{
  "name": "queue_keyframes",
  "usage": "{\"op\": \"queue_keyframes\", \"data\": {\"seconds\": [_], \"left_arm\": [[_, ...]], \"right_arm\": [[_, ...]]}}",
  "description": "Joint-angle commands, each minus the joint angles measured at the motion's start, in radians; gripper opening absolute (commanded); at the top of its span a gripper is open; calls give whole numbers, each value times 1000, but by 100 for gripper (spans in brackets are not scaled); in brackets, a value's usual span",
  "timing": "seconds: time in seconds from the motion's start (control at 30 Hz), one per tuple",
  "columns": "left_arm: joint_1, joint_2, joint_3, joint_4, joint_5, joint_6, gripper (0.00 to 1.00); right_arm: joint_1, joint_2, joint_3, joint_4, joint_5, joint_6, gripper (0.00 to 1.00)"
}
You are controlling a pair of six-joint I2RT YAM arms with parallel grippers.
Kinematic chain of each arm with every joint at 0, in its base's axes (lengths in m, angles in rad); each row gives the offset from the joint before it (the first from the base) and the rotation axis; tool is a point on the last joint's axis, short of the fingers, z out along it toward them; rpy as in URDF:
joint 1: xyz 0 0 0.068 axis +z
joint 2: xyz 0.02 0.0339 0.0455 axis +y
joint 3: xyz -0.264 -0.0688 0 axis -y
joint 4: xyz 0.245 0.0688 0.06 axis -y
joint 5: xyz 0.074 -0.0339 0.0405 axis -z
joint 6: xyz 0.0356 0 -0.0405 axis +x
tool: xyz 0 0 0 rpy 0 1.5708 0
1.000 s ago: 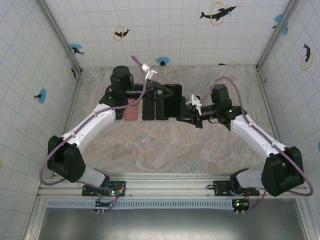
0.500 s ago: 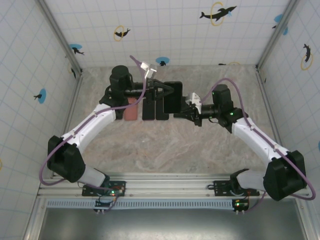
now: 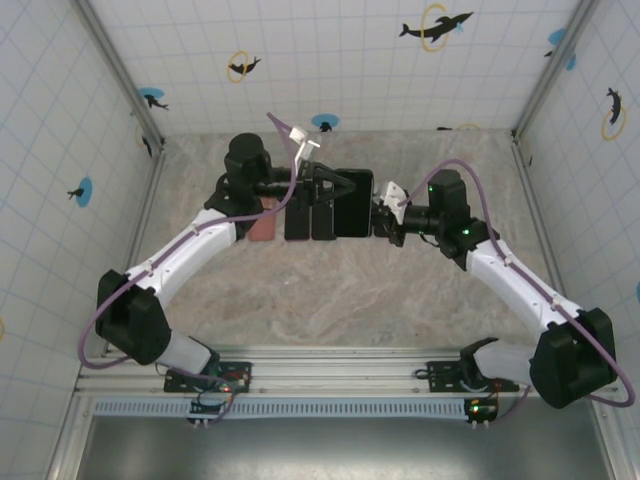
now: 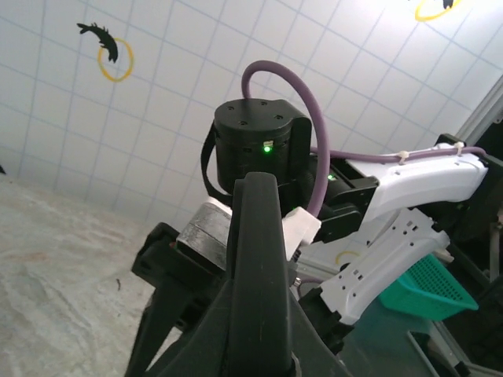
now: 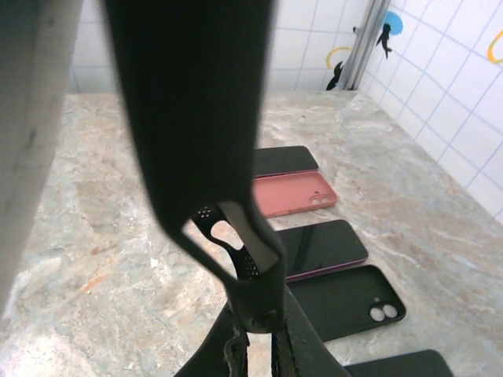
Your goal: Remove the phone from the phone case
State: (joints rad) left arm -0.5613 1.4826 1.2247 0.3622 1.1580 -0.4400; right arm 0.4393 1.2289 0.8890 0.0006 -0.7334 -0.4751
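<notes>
Above the table hangs the black phone case with the phone inside, standing on edge. My left gripper is shut on its left side; in the left wrist view the case runs edge-on up between the jaws. My right gripper is shut on the right side. In the right wrist view the fingers pinch a stretched corner of the case, with its port cut-outs pulled away from the body. I cannot tell the phone apart from the case.
On the marble table under the held case lie a pink case, a dark phone, a phone in a purple case and an empty black case. Tiled walls enclose three sides.
My right gripper has moved forward to the case's right edge and closed on it. The left gripper has shifted the case slightly to the right.
</notes>
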Motion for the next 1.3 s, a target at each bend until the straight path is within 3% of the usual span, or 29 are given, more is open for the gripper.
{"op": "queue_keyframes", "data": {"seconds": [0.0, 0.3, 0.53, 0.67, 0.8, 1.07, 1.27], "left_arm": [[-42, 23, -11, -54, 116, -74, 0], [-22, 37, 7, -8, -1, -94, 0], [-17, 49, 16, 35, -101, -172, 0], [-15, 50, 1, 94, -121, -251, 0], [-15, 45, -25, 168, -165, -335, 0], [-12, 25, -110, 349, -403, -600, 0], [-6, 6, -175, 454, -561, -789, 0]], "right_arm": [[3, -22, 18, 234, 6, 41, 8], [-25, -49, -30, 243, -74, 100, 13], [-45, -85, -126, 403, -187, 265, 26], [-55, -88, -162, 478, -202, 345, 29], [-71, -78, -198, 600, -219, 474, 29], [-74, -82, -282, 852, -163, 845, 39], [-74, -84, -336, 941, -21, 1155, 47]]}}
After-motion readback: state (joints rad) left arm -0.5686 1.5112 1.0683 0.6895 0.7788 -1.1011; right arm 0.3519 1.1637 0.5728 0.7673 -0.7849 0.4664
